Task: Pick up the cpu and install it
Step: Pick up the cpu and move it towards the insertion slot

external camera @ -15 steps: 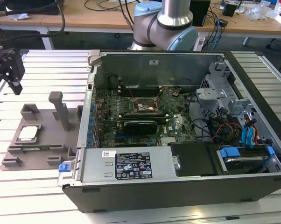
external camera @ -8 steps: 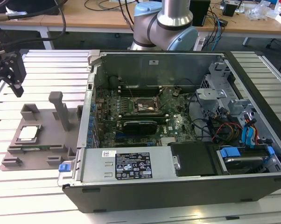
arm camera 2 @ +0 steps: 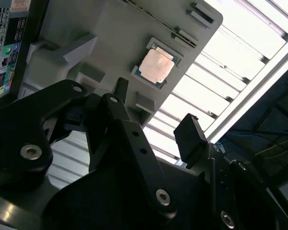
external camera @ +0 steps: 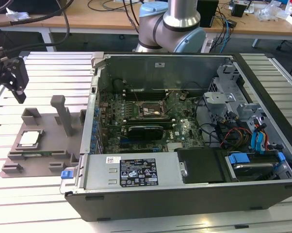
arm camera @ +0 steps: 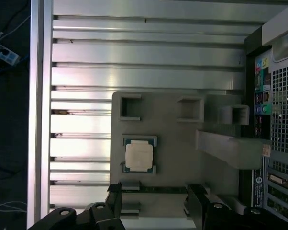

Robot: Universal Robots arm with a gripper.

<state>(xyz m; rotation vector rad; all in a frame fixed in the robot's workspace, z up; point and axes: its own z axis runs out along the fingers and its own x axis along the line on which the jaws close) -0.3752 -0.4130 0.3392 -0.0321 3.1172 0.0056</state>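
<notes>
Cut off: the gripper (external camera: 17,90) enters at the exterior view's left edge, with its body beyond the frame. In both wrist views only its black links and fingers (arm camera: 196,196) show.
Hard to make out: any marks on the cpu (external camera: 29,139), and the parts deep in the open computer case (external camera: 185,121).
Hidden: the chip's underside, which faces down into the fixture tray (external camera: 49,131).
Claw: part open with nothing between the fingers. It hangs above the slatted aluminium table (external camera: 49,68), apart from the tray and clear of the chip.
Location: the cpu lies in a shallow recess of the grey tray, on the exterior view's left of the case and well outside it, near the tray's edge farthest from the case.
Orientation: it lies flat, metal top up, its edges square with the tray's. It is nearly square, so no long axis can be told.
Appearance: a pale silver lid that catches the light, with a thin greenish border around it.
</notes>
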